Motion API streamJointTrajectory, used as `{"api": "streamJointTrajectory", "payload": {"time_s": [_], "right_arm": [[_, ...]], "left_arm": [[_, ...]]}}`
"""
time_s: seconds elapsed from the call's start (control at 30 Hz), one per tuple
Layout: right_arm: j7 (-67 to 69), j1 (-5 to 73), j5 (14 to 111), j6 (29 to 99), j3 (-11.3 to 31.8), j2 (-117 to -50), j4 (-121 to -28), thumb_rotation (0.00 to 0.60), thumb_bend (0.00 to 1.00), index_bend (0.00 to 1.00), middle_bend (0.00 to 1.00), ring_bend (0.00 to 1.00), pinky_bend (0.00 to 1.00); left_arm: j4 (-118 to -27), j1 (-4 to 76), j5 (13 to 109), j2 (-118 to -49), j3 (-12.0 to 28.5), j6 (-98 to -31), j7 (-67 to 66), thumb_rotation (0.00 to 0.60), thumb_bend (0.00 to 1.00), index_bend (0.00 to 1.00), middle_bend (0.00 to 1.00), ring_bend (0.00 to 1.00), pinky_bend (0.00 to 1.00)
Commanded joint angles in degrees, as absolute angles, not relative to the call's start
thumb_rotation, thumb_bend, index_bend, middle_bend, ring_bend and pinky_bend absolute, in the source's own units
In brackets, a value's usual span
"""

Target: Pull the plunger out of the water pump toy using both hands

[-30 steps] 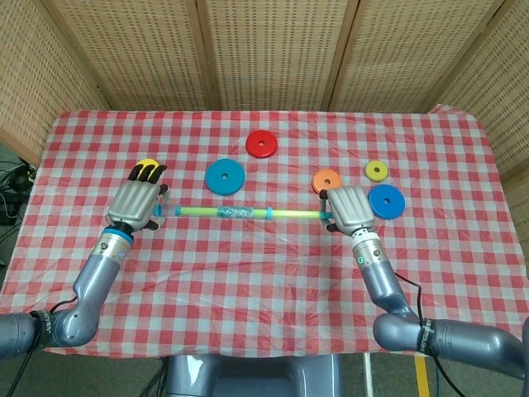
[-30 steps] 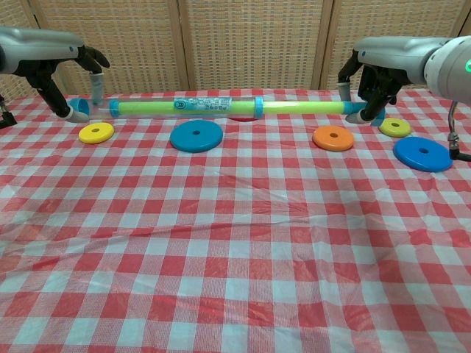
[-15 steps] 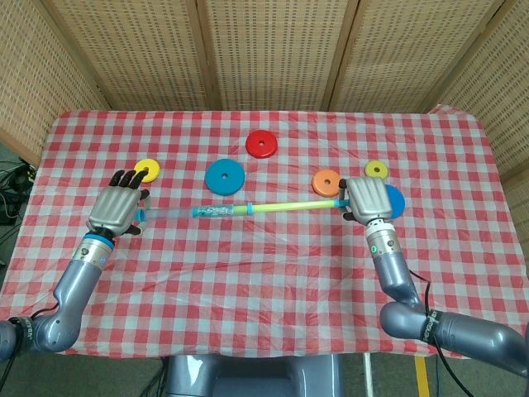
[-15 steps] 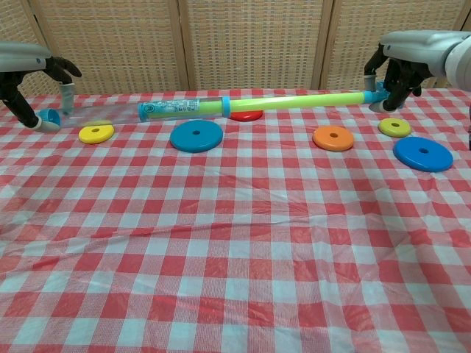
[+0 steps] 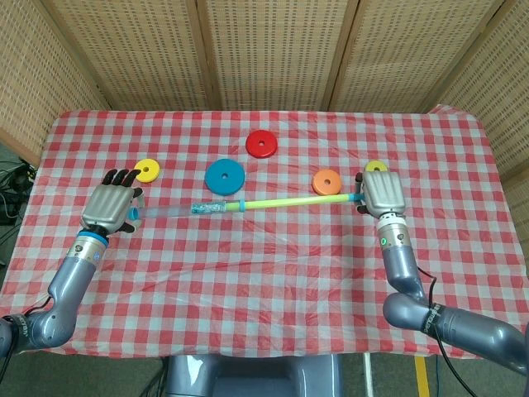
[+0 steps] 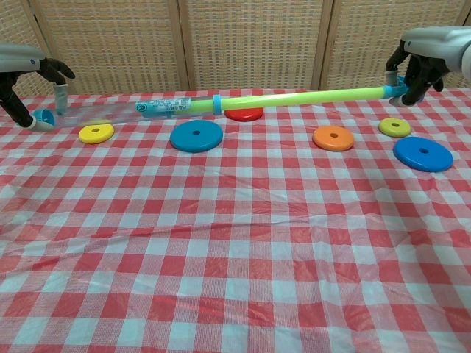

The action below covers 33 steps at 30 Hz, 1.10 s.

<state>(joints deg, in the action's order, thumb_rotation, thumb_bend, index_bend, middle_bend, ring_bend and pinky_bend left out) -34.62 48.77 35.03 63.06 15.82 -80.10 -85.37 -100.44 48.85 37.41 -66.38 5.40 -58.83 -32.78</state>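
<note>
While left hand (image 5: 108,207) grips the clear pump tube (image 5: 169,212) and right hand (image 5: 381,193) clenches the green plunger (image 5: 289,201), both above mid-surface, extraction is mid-way; next, keep parting hands.

Both views are bright and evenly lit from above, with no harsh glare. Shadows are soft and short: a faint one lies on the bench (image 5: 273,265) just under the left hand (image 5: 109,208), another beneath the right hand (image 5: 382,193). Focus is sharp across the checked cloth. The chest view bows slightly near its edges, beside each hand.
</note>
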Motion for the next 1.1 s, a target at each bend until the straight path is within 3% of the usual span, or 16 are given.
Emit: {"api": "streamJointTrajectory", "payload": {"time_s": [0.03,0.53,0.63,0.7,0.8,0.83,1.0,1.1], "right_arm": [[-34.7,48.6,34.3,62.9,16.2,-79.7,-84.6,0.6,0.55,0.79,1.0,1.0,0.67],[-35.2,47.5,33.0,62.4,16.1,-78.5,-83.2,0.6,0.54,0.8,1.0,1.0,0.67],[-35.1,47.0,32.6,61.9,15.9,-77.7,-83.3,0.6,0.5,0.78,0.98,0.96,0.65],[-35.2,46.7,32.4,61.6,15.7,-77.1,-83.3,0.6,0.44,0.73,0.88,0.86,0.6],[-35.7,46.4,31.3,61.0,15.4,-76.2,-83.3,0.6,0.38,0.55,0.62,0.64,0.43],[-35.9,46.3,30.8,60.6,15.3,-75.9,-83.4,0.6,0.36,0.48,0.51,0.55,0.36],[-35.7,46.0,29.1,59.1,15.1,-75.3,-83.0,0.6,0.32,0.26,0.18,0.22,0.15],[-34.3,45.5,29.9,58.8,15.1,-75.5,-82.6,0.6,0.32,0.18,0.07,0.11,0.12]], "left_arm": [[-100.4,48.9,37.5,-66.3,5.5,-58.8,-32.9,0.6,0.34,0.61,0.0,0.0,0.0],[-100.0,50.3,36.8,-67.6,6.5,-58.4,-34.6,0.6,0.34,0.61,0.0,0.0,0.0],[-100.1,51.0,36.5,-68.0,6.7,-58.2,-35.5,0.6,0.33,0.55,0.0,0.0,0.0],[-100.1,51.3,36.6,-68.3,6.8,-57.9,-35.6,0.6,0.28,0.4,0.0,0.0,0.0],[-100.2,51.6,36.7,-68.7,6.7,-57.6,-36.0,0.6,0.2,0.24,0.0,0.0,0.0],[-100.3,51.8,36.7,-68.7,6.6,-57.5,-36.2,0.6,0.18,0.21,0.0,0.0,0.0],[-101.8,51.7,37.2,-68.8,6.4,-58.3,-36.6,0.6,0.17,0.15,0.0,0.0,0.0],[-103.2,51.1,38.4,-68.3,6.0,-59.2,-36.0,0.6,0.17,0.14,0.0,0.0,0.0]]}}
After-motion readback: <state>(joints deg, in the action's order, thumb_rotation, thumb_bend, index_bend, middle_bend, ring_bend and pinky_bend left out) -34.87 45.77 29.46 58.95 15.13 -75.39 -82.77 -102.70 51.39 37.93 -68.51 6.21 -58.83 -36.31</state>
